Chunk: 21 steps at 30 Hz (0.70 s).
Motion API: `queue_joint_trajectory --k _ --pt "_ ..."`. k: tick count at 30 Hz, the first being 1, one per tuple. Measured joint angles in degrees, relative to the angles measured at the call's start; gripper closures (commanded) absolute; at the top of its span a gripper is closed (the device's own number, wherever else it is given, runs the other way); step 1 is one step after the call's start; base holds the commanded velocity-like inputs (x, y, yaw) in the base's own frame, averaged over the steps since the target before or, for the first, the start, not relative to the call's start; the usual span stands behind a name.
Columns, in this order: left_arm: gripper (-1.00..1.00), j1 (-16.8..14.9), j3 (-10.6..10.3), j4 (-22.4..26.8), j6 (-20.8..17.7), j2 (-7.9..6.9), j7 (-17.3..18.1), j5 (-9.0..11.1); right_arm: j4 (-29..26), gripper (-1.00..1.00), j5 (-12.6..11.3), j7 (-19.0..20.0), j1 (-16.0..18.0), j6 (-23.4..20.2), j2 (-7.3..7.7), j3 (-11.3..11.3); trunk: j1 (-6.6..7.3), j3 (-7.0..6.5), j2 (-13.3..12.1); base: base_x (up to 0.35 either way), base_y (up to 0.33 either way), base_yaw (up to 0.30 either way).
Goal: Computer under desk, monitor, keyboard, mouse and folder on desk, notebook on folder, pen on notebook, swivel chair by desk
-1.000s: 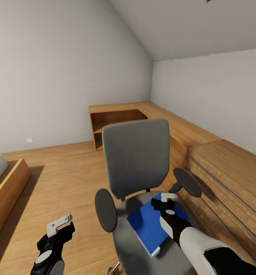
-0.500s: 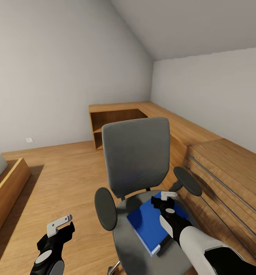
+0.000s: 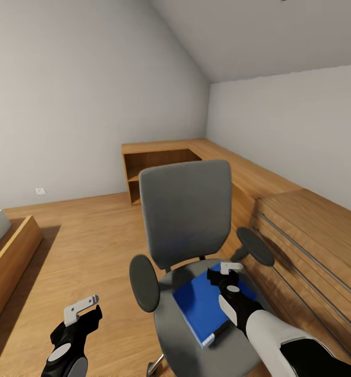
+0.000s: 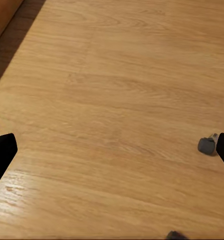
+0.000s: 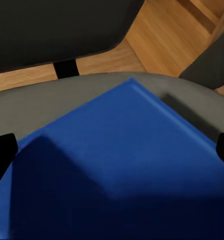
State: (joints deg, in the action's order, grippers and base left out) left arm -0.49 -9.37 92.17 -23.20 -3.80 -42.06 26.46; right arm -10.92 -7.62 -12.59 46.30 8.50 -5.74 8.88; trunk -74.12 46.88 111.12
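- Right gripper (image 3: 228, 273), in the head view, hangs low over the swivel chair (image 3: 188, 220) seat with its jaws spread, directly above the far part of the folder (image 3: 204, 306). The blue folder lies flat on the grey seat beneath and behind the gripper, one corner reaching past the wrist toward the seat's near edge. Nothing is held.
- Compared with a second ago, the folder's near corner has slid slightly toward the left arm's side, and the chair's armrest (image 3: 255, 246) beside the right gripper sits a touch higher and nearer the backrest; the whole chair seems to have turned a little. The right gripper itself has barely moved.
- Left gripper (image 3: 82, 309), same view, hovers over the wood floor (image 3: 91, 235), well apart from the chair on its outer side, jaws apart and empty, unchanged from the earlier pictures. Far ahead of both grippers stands an oak shelf unit (image 3: 159, 167) against the wall.
- Left wrist view: the two dark fingertips (image 4: 2, 152) stand wide apart at the picture's edges with bare floor between them; a chair caster (image 4: 207, 145) rests just beside one fingertip.
- Right wrist view: fingertips (image 5: 1, 150) again wide apart; the folder's blue cover lies close between them, with the grey seat rim and dark backrest beyond.
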Motion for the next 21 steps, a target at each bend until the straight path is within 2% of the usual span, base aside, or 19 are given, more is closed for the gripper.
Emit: queue_joint_trajectory --k 4,12,21 --pt "-1.00 0.0 0.0 0.0 0.0 -0.01 0.0 0.0 -0.2 -1.00 0.0 0.0 0.0 0.0 0.00 0.0 0.00 0.00 0.0 -0.213 -0.089 0.000" --pt "-1.00 0.0 0.0 0.0 0.0 -0.01 0.0 0.0 -0.3 -1.00 0.0 -0.1 0.0 0.0 0.01 -0.2 0.02 0.00 0.0 -0.053 -0.018 0.000" --pt "-1.00 0.0 0.0 -0.1 0.0 -0.01 0.0 0.0 -0.7 -1.00 -0.1 -0.1 0.0 0.1 0.00 -0.7 0.00 0.00 0.0 -0.228 -0.001 0.000"
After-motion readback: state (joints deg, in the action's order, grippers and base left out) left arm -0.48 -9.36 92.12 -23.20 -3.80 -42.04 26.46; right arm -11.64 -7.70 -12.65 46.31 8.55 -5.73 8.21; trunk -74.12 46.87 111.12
